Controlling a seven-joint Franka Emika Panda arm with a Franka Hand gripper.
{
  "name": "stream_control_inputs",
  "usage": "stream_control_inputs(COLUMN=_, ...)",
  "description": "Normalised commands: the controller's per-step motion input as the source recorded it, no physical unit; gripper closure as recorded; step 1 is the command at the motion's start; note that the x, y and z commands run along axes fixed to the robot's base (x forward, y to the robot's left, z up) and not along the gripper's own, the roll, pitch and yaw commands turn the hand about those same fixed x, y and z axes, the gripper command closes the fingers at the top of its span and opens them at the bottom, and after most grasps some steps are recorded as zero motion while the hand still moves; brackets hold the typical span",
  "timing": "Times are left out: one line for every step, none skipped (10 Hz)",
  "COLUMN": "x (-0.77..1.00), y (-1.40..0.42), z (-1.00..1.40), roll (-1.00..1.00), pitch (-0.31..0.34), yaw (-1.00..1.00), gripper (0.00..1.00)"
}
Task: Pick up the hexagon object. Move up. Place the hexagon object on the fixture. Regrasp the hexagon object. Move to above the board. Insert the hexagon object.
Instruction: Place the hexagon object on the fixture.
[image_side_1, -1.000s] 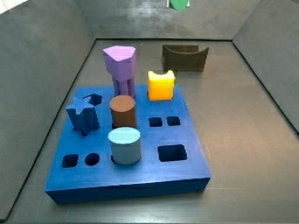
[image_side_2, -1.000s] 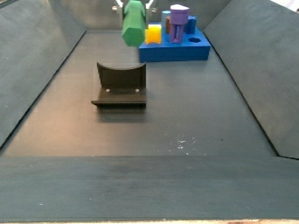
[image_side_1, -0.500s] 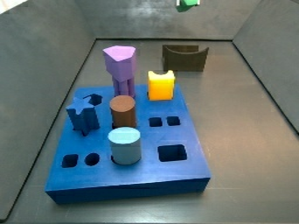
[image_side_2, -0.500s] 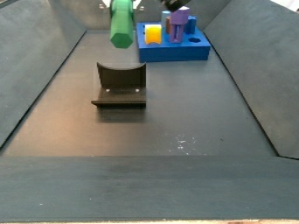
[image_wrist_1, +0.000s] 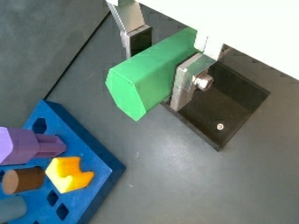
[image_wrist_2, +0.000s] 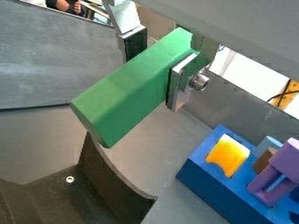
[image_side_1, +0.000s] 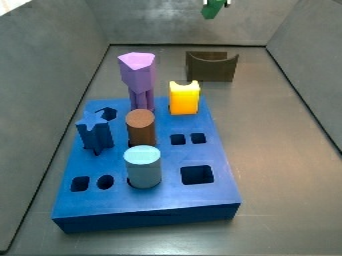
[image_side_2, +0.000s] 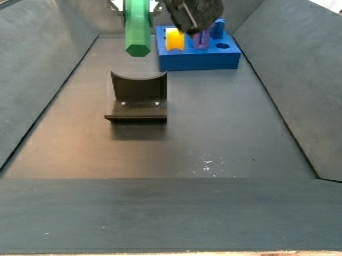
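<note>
The hexagon (image_wrist_1: 149, 73) is clamped between the gripper (image_wrist_1: 160, 61) fingers. It is held above the fixture (image_side_2: 136, 98), clear of it.

You have the gripper (image_wrist_1: 160, 59) above the fixture, its fingers (image_wrist_1: 187, 80) flat, brushed silver metal with matt dark pads, clamped on the green hexagonal bar (image_wrist_1: 152, 73) — smooth, matt plastic by its look. The dark brown notched fixture (image_side_2: 136, 96) looks matt too, faintly sheened on its base plate. Your large blue board (image_side_1: 154, 180) reads as smooth matt plastic — the floor (image_side_2: 201, 150) is dull grey, lightly scuffed.
</note>
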Motion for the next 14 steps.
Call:
stream_control_inputs(x=0.13, y=0.13, z=-1.00, roll=-1.00, pitch=0.155, yaw=-0.11, gripper=1.00)
stream_control_inputs(x=0.13, y=0.14, z=-1.00, roll=-1.00, pitch=0.136, yaw=-0.13, gripper=1.00)
stream_control_inputs(x=0.14, y=0.14, z=-1.00, roll=-1.00, pitch=0.160, yaw=-0.16, gripper=1.00)
stream_control_inputs(x=0.16, y=0.14, z=-1.00, roll=-0.81, pitch=0.140, yaw=-0.17, gripper=1.00)
stream_control_inputs(x=0.16, y=0.14, z=-1.00, roll=-0.65, pitch=0.107, yaw=-0.17, gripper=1.00)
stream_control_inputs(x=0.16, y=0.14, z=-1.00, roll=-0.55, pitch=0.084, yaw=-0.18, gripper=1.00)
stream_control_inputs(x=0.17, y=0.14, z=-1.00, roll=-0.33, pitch=0.045, yaw=-0.18, gripper=1.00)
stream_control_inputs(x=0.18, y=0.13, z=-1.00, roll=-0.23, pitch=0.021, yaw=-0.17, gripper=1.00)
stream_control_inputs(x=0.16, y=0.12, z=-0.85, roll=-0.17, pitch=-0.007, yaw=-0.15, gripper=1.00)
stream_control_inputs(x=0.14, y=0.10, z=-0.65, roll=-0.16, pitch=-0.027, yaw=-0.14, gripper=1.00)
stream_control_inputs(x=0.11, y=0.07, z=-0.42, roll=-0.16, pitch=-0.051, yaw=-0.11, gripper=1.00)
stream_control_inputs(x=0.09, y=0.06, z=-0.31, roll=-0.15, pitch=-0.057, yaw=-0.10, gripper=1.00)
stream_control_inputs(x=0.06, y=0.05, z=-0.20, roll=-0.13, pitch=-0.059, yaw=-0.08, gripper=1.00)
stream_control_inputs(x=0.06, y=0.03, z=-0.19, roll=-0.13, pitch=-0.056, yaw=-0.07, gripper=1.00)
